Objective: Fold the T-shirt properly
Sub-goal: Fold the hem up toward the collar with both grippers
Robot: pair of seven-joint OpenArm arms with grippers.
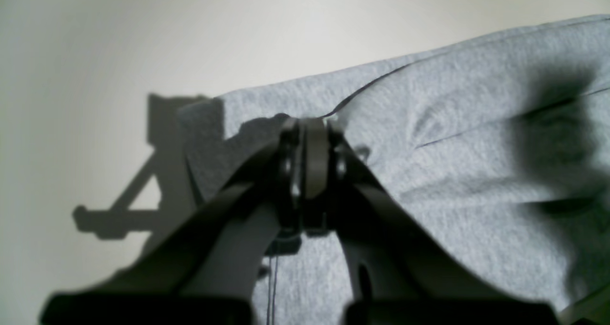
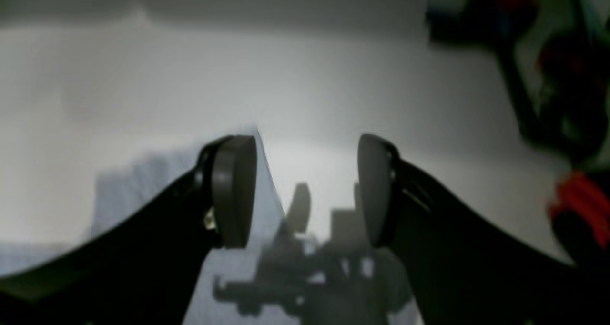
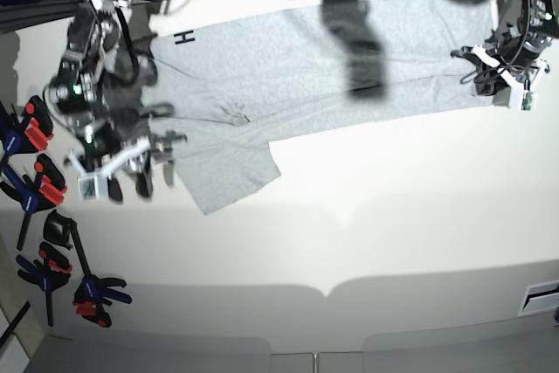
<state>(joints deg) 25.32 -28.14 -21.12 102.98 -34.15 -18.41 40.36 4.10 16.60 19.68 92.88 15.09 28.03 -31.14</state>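
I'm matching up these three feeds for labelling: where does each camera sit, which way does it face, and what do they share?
Left wrist: behind the left hand, looking along its shut fingers at the T-shirt below them.
Right wrist: behind the right hand, facing the table between open fingers; blurred.
Base: high up, looking down on table, shirt, both arms and the clamps.
Shared: all three show the grey T-shirt and white table.

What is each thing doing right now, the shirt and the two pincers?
T-shirt: spread across the table, one long side folded over, a sleeve sticking out.
Left pincer: shut, holding nothing.
Right pincer: open, holding nothing.
Clamps: lying at the table's side.
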